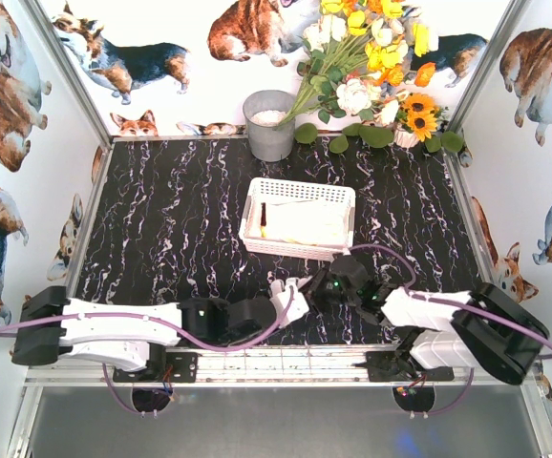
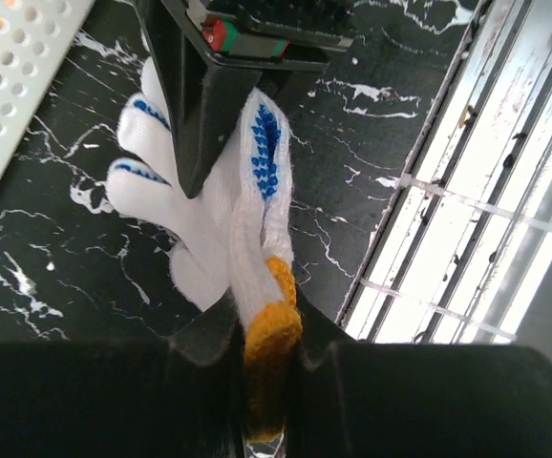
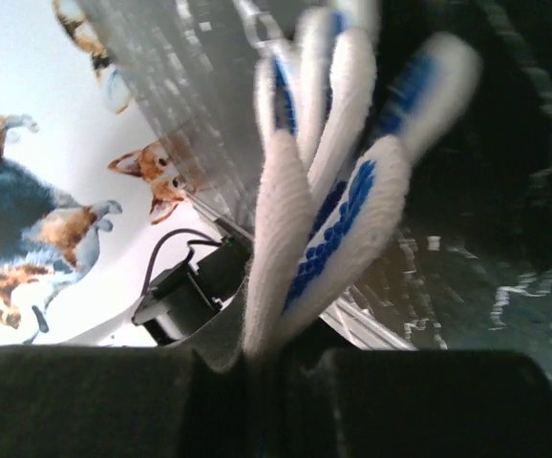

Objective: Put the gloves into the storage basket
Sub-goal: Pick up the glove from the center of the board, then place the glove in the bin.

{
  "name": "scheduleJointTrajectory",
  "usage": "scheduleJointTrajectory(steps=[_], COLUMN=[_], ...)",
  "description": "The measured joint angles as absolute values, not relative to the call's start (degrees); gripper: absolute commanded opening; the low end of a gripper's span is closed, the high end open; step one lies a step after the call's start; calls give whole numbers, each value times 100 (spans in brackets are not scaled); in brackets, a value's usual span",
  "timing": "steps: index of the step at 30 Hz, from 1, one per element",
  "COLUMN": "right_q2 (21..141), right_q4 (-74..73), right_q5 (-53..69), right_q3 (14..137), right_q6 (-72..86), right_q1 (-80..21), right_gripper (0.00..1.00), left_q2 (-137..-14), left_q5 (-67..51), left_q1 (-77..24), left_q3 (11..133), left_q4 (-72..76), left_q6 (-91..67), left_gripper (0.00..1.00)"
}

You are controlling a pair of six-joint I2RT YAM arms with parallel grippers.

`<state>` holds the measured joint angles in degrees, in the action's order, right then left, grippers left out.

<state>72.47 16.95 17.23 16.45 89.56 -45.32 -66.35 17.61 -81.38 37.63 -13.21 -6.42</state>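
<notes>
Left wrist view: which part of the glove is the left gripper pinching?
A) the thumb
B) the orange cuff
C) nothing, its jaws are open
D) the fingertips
B: the left gripper is shut on the orange cuff of the glove, whose blue-dotted fingers point away from it.

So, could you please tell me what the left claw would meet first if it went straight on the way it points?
Most likely the right claw, gripping the fingers of the same glove that the left claw holds by its cuff, directly ahead. Depth is unclear, but nothing else shows between them.
</notes>
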Motion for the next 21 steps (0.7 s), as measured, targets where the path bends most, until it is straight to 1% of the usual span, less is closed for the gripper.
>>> scheduleJointTrajectory(steps=[5,9,11,16,21], right_q2=[6547,5830,5660,5774,6326], right_q4=[1271,408,23,-620,-797], right_q5=[1634,1315,1201,987,543], right_q3=[2053,2862,3367,4598,5087], right_q6=[8729,8274,7983,7159,6501], right_q1=[-4515,-4412,-4289,-3778,-3557], right_gripper=[0,0,0,0,0], left_q2=[-6193,-5990,-5975,-6340,-6952], left_q5=[1802,1979,2062,2185,2014], left_q1=[-7894,-7533,-7338,-6547,-5795], left_q3=[4204,4812,5092,5822,6195], left_q4=[-1848,-2224,-2287,-2095,-1623], left_q6=[-414,-16,266,1155,1988], left_gripper=[0,0,0,0,0])
